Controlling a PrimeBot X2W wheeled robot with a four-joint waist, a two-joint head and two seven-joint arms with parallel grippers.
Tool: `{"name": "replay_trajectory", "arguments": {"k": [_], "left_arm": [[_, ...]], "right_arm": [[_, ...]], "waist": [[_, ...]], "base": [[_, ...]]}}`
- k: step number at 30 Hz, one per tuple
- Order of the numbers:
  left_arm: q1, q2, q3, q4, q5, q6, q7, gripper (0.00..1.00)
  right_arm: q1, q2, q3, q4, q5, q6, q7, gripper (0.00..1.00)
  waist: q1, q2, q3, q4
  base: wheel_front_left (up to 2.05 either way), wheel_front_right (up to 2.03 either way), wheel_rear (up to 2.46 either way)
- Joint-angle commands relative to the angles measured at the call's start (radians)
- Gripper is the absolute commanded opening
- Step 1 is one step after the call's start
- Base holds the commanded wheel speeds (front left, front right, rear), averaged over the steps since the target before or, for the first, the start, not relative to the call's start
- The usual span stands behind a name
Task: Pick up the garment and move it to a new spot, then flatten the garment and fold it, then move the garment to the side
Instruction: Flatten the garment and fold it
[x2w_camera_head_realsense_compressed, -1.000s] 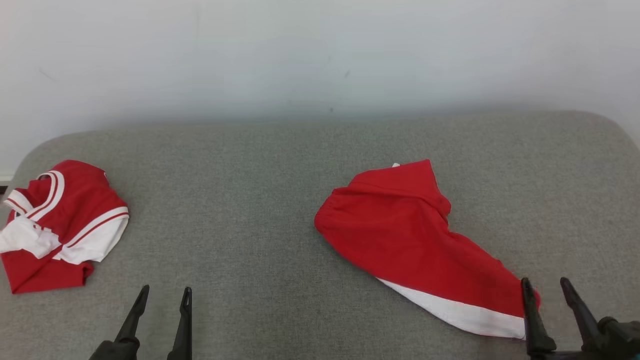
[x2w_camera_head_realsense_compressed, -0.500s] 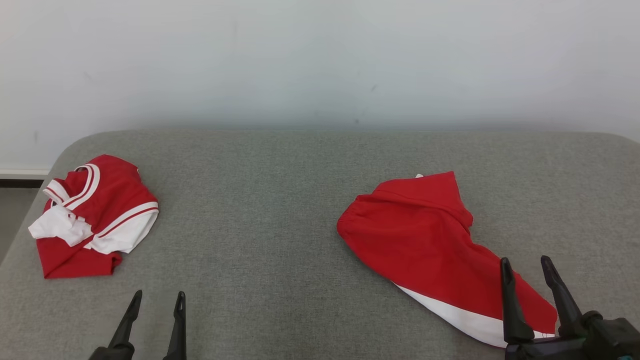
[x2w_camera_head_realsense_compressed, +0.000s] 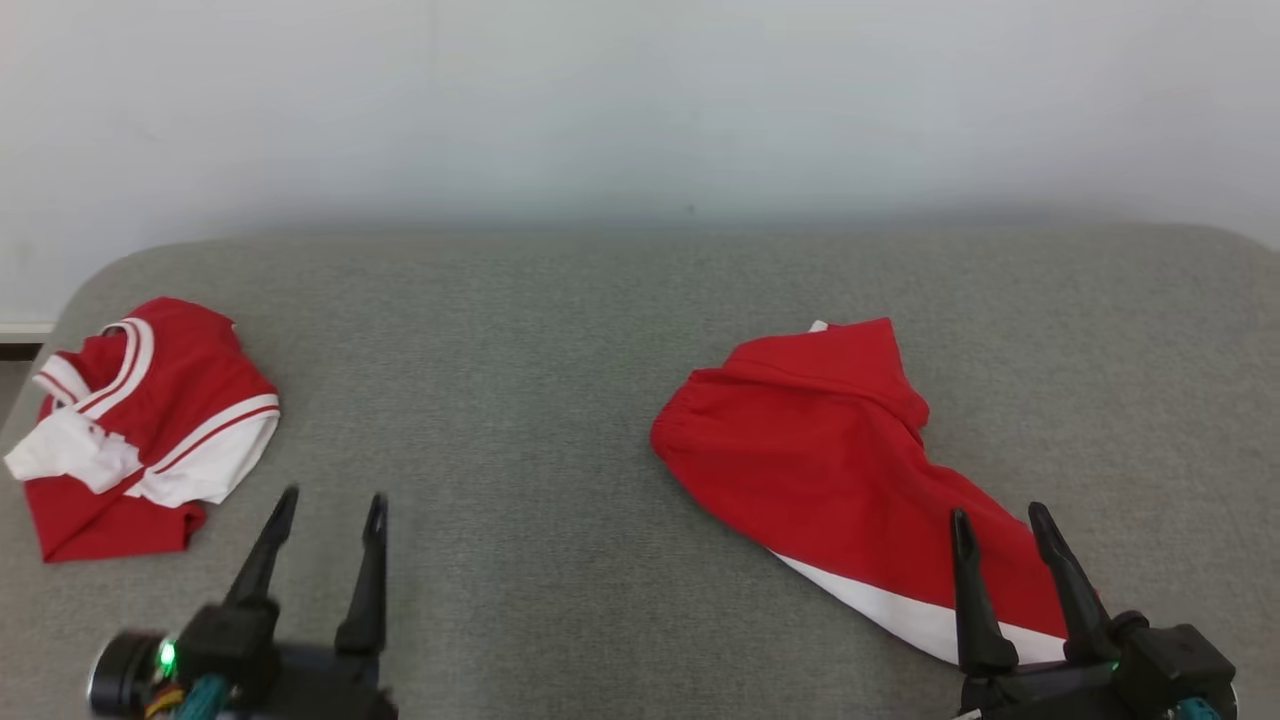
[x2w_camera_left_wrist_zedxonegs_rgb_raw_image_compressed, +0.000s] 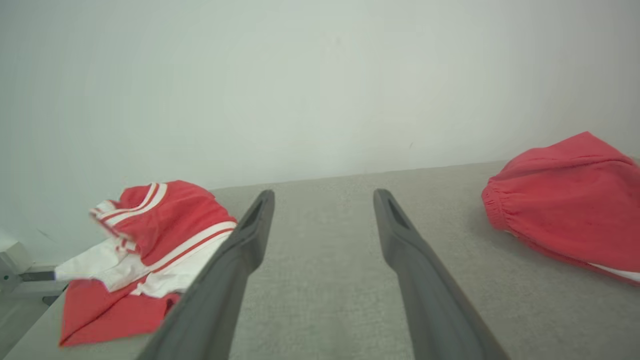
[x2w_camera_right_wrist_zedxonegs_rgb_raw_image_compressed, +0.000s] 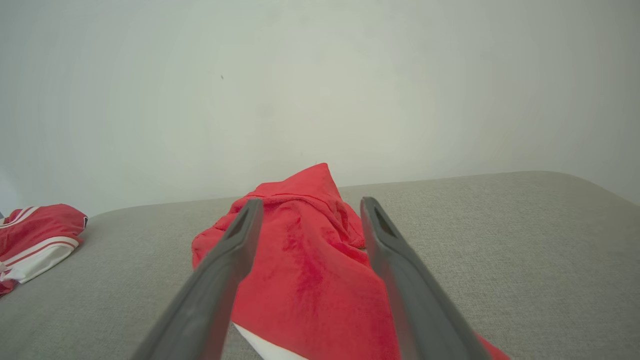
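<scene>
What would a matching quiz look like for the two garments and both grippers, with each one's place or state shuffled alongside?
1 plain red garment; 2 striped red garment; 3 left gripper; 4 right gripper.
A open, over bare grey cushion; B right of centre; C open, at the plain garment's near end; D crumpled at the left edge.
Pairs: 1-B, 2-D, 3-A, 4-C.

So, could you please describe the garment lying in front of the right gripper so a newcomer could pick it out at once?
On the grey padded surface, look at the right half, by the right gripper. The garment there is plain red with one white band along its near edge, while the bundle at the far left shows thin white-and-red stripes.
</scene>
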Motion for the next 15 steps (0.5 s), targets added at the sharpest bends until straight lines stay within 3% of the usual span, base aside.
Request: {"name": "replay_trajectory", "arguments": {"k": [1, 9, 15], "left_arm": [[-0.071, 0.002, -0.023, 0.017, 0.003, -0.014, -0.003, 1.0], [-0.343, 0.01, -0.155, 0.167, -0.021, -0.05, 0.014, 1.0], [-0.495, 0.039, -0.323, 0.313, -0.087, -0.053, 0.029, 1.0]], "right_arm": [[-0.021, 0.006, 0.004, 0.01, -0.013, 0.003, -0.004, 1.0], [-0.067, 0.01, 0.031, 0.075, 0.001, 0.003, -0.016, 1.0], [-0.099, 0.014, 0.042, 0.136, 0.009, 0.003, -0.042, 1.0]], "waist": [[0.0, -0.0001, 0.037, -0.046], [0.0, -0.0001, 0.113, -0.155], [0.0, -0.0001, 0.152, -0.216]], "base": [[0.0, 0.0, 0.0], [0.0, 0.0, 0.0], [0.0, 0.0, 0.0]]}}
